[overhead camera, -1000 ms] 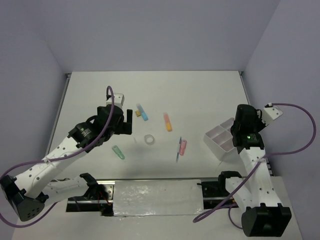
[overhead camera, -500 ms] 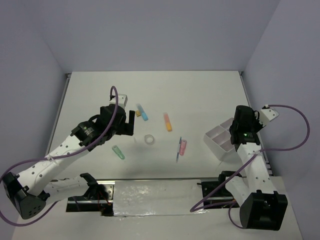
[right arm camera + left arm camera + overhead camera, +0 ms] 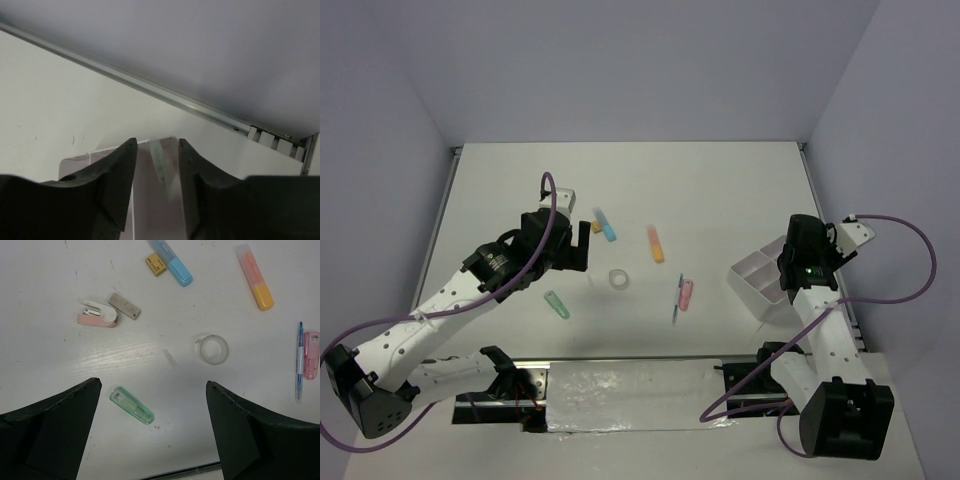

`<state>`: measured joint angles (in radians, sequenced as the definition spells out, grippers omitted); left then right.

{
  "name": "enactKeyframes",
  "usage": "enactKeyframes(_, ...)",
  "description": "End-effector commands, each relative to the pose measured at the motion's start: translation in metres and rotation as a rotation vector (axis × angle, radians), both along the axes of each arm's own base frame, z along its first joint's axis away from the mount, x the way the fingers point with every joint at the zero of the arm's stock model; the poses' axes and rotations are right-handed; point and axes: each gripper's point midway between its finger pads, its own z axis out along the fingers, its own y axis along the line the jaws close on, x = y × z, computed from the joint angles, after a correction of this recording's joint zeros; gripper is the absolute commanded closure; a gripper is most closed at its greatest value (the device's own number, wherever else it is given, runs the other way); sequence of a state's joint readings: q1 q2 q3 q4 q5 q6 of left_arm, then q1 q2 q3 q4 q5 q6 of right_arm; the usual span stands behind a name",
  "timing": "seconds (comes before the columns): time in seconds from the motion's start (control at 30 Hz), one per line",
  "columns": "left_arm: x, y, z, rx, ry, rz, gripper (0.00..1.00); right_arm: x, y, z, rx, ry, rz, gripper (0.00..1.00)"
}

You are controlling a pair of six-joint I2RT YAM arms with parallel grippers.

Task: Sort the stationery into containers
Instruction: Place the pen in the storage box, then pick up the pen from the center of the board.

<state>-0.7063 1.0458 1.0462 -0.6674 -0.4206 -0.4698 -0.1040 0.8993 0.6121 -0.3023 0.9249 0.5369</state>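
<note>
Parted wider than a second before, the right hand [image 3: 157,145] was caught above the white tray [image 3: 75,167], its jaws standing well clear of a slim, pale, translucent piece [image 3: 160,162] seen blurred in the gap between them. A release into the compartment beneath was judged to be under way or just done; whether the piece had yet landed could not be told. The right arm had also been drawn slightly toward 6 o'clock, while the left hand [image 3: 152,385] had been shifted a little toward 3 o'clock and was held wide open and empty over the loose stationery.

The tray was set at the 4 o'clock edge of the tabletop [image 3: 720,180], partly hidden under the right hand. Its compartments looked plain white from above, and apart from the blurred piece no contents could be made out.

Much was judged left to be sorted. Near the tabletop's centre lay a clear tape ring [image 3: 212,349]. From it, a green marker [image 3: 132,406] was found at 8 o'clock, an orange marker [image 3: 255,276] at 1 o'clock, a blue marker [image 3: 172,262] and a tan eraser [image 3: 156,264] at 11 o'clock, a small pink stapler-like item [image 3: 97,315] and a grey eraser [image 3: 124,306] at 10 o'clock, and a blue pen [image 3: 300,360] beside a pink marker [image 3: 312,354] at 3 o'clock.
</note>
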Motion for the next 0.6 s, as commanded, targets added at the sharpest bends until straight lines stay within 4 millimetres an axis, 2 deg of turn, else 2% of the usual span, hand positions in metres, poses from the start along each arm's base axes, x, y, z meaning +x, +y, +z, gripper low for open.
enactKeyframes(0.0,0.004,-0.002,0.004,-0.005,-0.024,-0.015,0.01,0.001,-0.002,0.007,0.001,-0.053,-0.018,0.51)
enactKeyframes(0.1,0.004,-0.003,0.005,-0.007,-0.026,-0.019,0.01,0.002,-0.002,0.016,0.0,-0.074,-0.017,0.33)
enactKeyframes(0.17,0.004,-0.002,0.006,-0.007,-0.028,-0.016,0.01,0.003,-0.001,0.022,0.005,-0.08,-0.008,0.3)
enactKeyframes(0.27,0.004,-0.001,0.005,-0.005,-0.027,-0.011,0.01,0.012,0.004,0.042,0.015,-0.118,0.042,0.27)
enactKeyframes(0.33,0.004,0.0,0.005,0.0,-0.028,-0.002,0.01,0.019,0.008,0.063,0.015,-0.157,0.084,0.25)
enactKeyframes(0.37,0.005,0.001,0.004,0.003,-0.026,0.003,0.01,0.023,0.012,0.08,0.021,-0.18,0.114,0.24)
enactKeyframes(0.43,0.005,0.002,0.004,0.004,-0.026,0.011,0.01,0.026,0.016,0.096,0.025,-0.195,0.144,0.22)
enactKeyframes(0.47,0.005,0.002,0.004,0.004,-0.027,0.016,0.01,0.032,0.024,0.112,0.023,-0.211,0.192,0.21)
enactKeyframes(0.53,0.006,0.005,0.005,0.007,-0.033,0.031,0.01,0.039,0.042,0.128,0.013,-0.214,0.277,0.17)
enactKeyframes(0.57,0.007,0.007,0.006,0.008,-0.036,0.044,0.01,0.044,0.049,0.145,0.011,-0.24,0.317,0.17)
